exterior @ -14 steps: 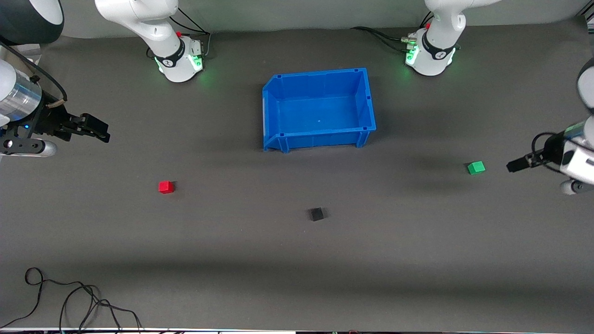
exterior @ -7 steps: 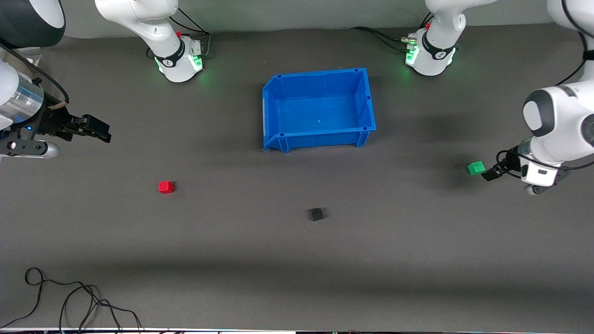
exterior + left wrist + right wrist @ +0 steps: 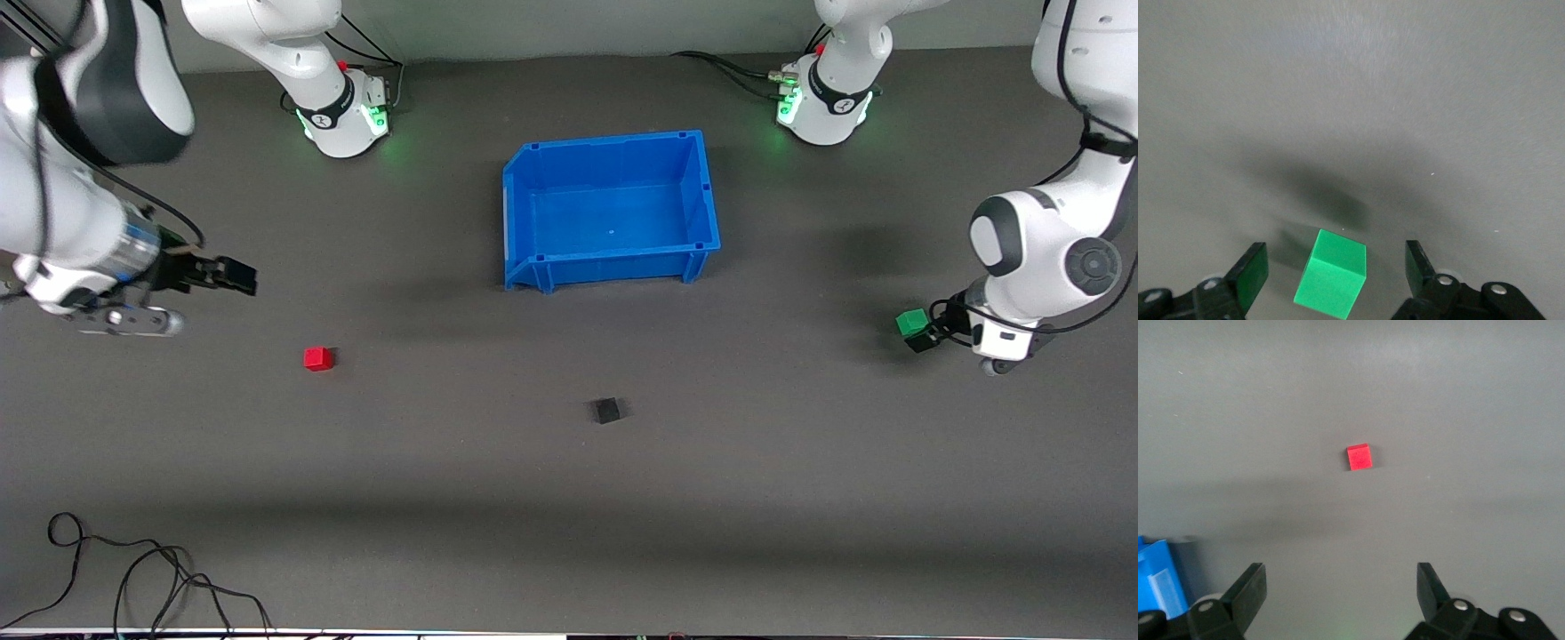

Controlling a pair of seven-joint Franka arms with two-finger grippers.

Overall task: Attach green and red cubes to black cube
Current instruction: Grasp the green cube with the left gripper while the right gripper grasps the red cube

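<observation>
The green cube [image 3: 1331, 274] is being straddled by the left gripper [image 3: 1337, 270] at the left arm's end of the table, fingers spread, apparently not touching (gaps both sides). The right gripper [image 3: 233, 276] is being held spread above the table near the red cube [image 3: 318, 358]. The black cube [image 3: 606, 410] is lying nearer the front camera than the blue bin [image 3: 524, 271].

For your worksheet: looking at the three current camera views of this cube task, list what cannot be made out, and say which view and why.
- Left gripper: in the left wrist view its open fingers flank the green cube, but the bottom edge cuts them off, so contact cannot be told.
- Green cube: the front view hides its lower part under the gripper.
- Black cube: absent from both wrist views.
- Blue bin: the right wrist view shows only a corner.
</observation>
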